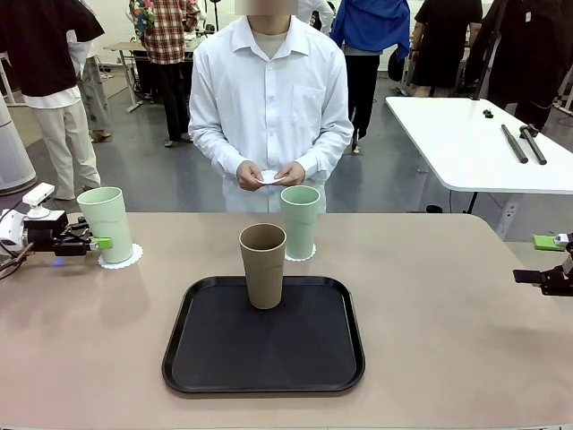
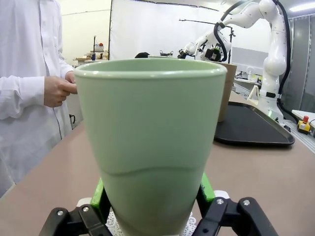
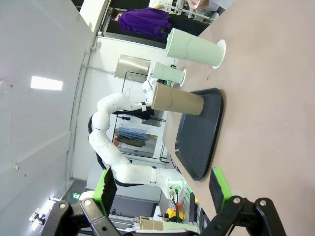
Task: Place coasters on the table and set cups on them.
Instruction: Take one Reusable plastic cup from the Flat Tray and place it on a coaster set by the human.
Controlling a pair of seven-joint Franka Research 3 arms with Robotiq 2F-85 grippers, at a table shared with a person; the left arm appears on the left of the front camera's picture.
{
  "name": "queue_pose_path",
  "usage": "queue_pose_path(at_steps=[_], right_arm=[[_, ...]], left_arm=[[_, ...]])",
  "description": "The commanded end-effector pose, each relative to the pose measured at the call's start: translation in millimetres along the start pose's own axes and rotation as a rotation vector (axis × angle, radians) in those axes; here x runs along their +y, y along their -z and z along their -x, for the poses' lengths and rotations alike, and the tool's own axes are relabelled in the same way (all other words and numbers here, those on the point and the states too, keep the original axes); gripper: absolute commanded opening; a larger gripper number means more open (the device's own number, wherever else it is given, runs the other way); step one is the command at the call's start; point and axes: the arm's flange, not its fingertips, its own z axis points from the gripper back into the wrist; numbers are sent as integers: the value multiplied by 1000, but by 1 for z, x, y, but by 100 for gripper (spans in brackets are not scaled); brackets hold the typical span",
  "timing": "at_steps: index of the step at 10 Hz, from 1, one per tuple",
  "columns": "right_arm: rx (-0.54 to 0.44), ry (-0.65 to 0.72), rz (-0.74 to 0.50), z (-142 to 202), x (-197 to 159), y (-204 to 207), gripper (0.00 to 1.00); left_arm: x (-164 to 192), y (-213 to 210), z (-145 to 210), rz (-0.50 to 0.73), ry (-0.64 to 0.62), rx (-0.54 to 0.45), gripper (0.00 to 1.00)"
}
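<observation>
We look across the beige table [image 1: 448,340] at a person [image 1: 269,90] in a white shirt standing at its far side. The person's two hands [image 1: 251,175] are raised to waist height and pinch what looks like another coaster [image 1: 269,177], small and white.

The black tray [image 1: 206,358] lies in the middle of the near half of the table. The tan cup [image 1: 262,264] stands upright on its far edge zone, mouth up.

Just beyond the tray, in front of the person, the middle green cup [image 1: 299,219] stands upright on the middle coaster [image 1: 307,256], whose lacy edge shows round its base.

Toward the robot's left side of the table, the left green cup [image 1: 106,224] stands upright on the left coaster [image 1: 125,260]. In the left wrist view this cup [image 2: 147,137] rises between the fingers, with scalloped paper [image 2: 110,223] showing beneath it.

The left gripper [image 1: 94,242] reaches in level from the table's left edge and straddles the lower part of that cup. Its green pads [image 2: 206,189] sit close to the cup's wall on both sides. We cannot tell whether they press on it or stand just off it.

The right gripper [image 1: 535,260] hovers low at the table's right edge, well apart from every cup. In its own wrist view its fingers [image 3: 106,179] are spread wide with nothing between them.
</observation>
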Motion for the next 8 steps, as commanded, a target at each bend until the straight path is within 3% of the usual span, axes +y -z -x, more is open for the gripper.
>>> queue_pose_path(at_steps=[1, 8], right_arm=[[1, -2, -8, 0, 1, 1, 100], [1, -2, -8, 0, 1, 1, 100]], left_arm=[[-1, -4, 0, 40, -9, 16, 100], [-4, -4, -3, 88, -9, 39, 100]])
